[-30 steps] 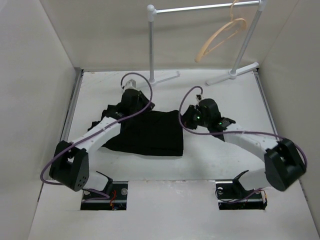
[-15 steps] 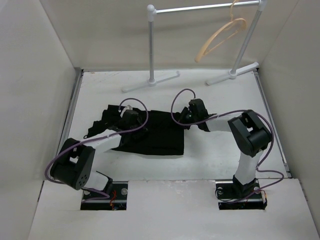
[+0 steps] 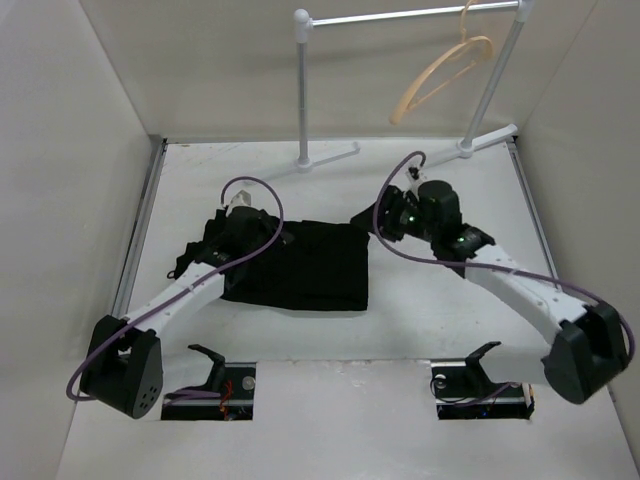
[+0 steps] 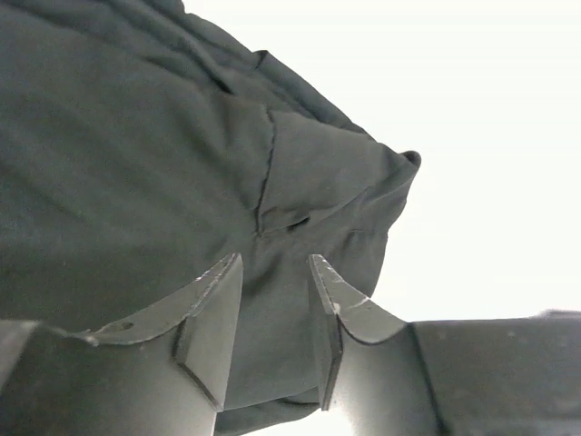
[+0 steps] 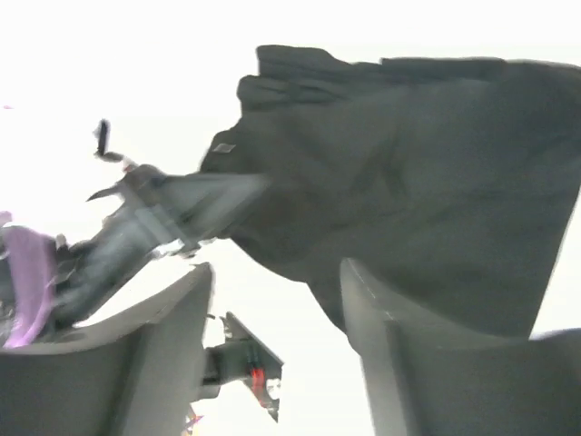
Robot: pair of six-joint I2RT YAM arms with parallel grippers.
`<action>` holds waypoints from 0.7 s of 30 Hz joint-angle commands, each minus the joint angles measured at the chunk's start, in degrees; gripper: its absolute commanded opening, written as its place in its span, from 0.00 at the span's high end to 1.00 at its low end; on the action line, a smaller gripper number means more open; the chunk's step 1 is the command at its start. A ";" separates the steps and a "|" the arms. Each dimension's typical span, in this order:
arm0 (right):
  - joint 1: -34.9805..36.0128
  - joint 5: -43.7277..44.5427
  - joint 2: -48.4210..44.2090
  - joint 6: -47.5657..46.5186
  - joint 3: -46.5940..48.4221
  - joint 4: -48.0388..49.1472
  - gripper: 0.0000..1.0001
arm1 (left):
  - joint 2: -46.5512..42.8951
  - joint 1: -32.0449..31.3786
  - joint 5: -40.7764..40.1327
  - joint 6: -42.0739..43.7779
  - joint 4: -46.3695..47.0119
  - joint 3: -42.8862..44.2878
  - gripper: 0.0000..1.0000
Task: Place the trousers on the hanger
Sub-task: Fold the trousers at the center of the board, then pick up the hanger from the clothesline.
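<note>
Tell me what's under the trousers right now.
Only the white table shows around the folded trousers, which lie on it. Whatever is beneath the cloth is covered. The hanger is not there: it hangs on the rail.

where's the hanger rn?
Top external view, far right: the hanger hangs by its hook on the white rail stand, near its right post, well beyond the trousers lying on the table.
</note>
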 commanded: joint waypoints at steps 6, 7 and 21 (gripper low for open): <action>-13.89 3.63 -3.94 -10.77 26.35 -14.57 0.84 | 3.56 -2.03 -0.62 4.51 -3.02 6.89 0.64; -16.00 3.81 -1.57 -11.13 30.56 -15.54 0.81 | 3.64 -2.12 -0.62 5.03 -3.19 7.16 0.63; -23.23 6.18 27.62 -14.47 69.35 -22.32 0.30 | 1.98 -2.38 -2.64 13.04 -7.68 9.09 0.59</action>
